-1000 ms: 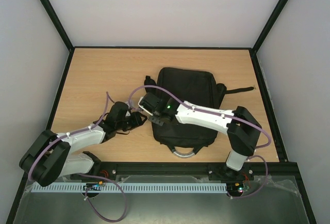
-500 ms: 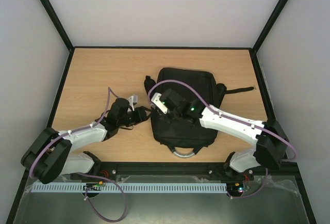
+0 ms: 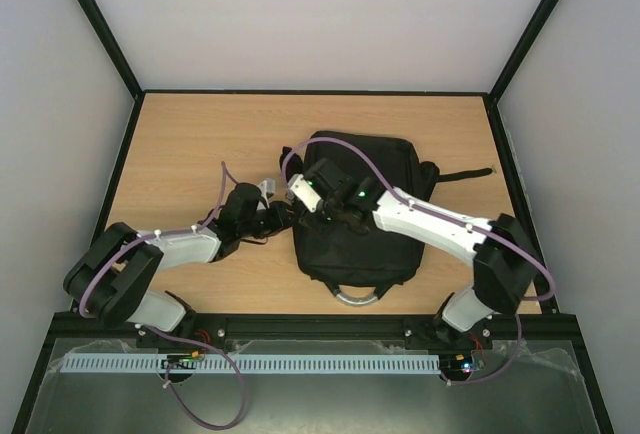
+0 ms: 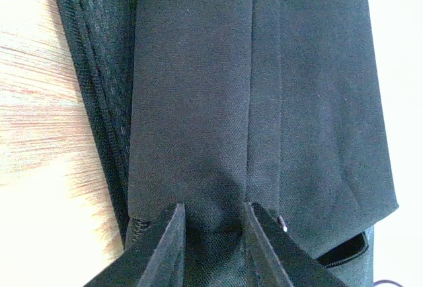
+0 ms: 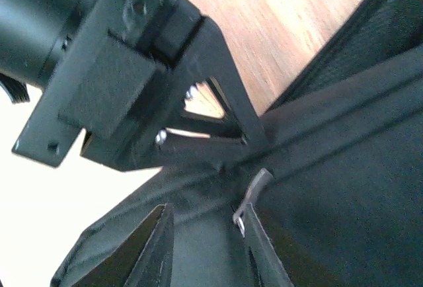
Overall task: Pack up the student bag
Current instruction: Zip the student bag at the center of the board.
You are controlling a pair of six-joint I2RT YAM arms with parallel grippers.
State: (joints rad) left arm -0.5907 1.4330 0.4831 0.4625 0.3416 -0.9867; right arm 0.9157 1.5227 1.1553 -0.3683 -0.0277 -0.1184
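The student bag (image 3: 370,209), a big black backpack, lies flat in the middle of the wooden table (image 3: 190,144). Its grey handle (image 3: 358,297) points toward the arm bases. My left gripper (image 3: 284,217) is at the bag's left edge. In the left wrist view the left gripper's (image 4: 215,217) fingers stand apart over the bag's fabric. My right gripper (image 3: 306,190) hovers over the middle of the bag's left edge. Its jaws (image 5: 203,217) stand apart, with a grey zipper pull (image 5: 254,188) by the right fingertip.
A black strap (image 3: 465,174) trails from the bag toward the table's right edge. Black frame rails (image 3: 310,93) border the table. In the right wrist view the left gripper's body (image 5: 132,88) is very close above the right fingers.
The right gripper has opened and turned by the middle of the bag's left edge. The left gripper has reached right to the bag's edge and narrowed over the fabric.
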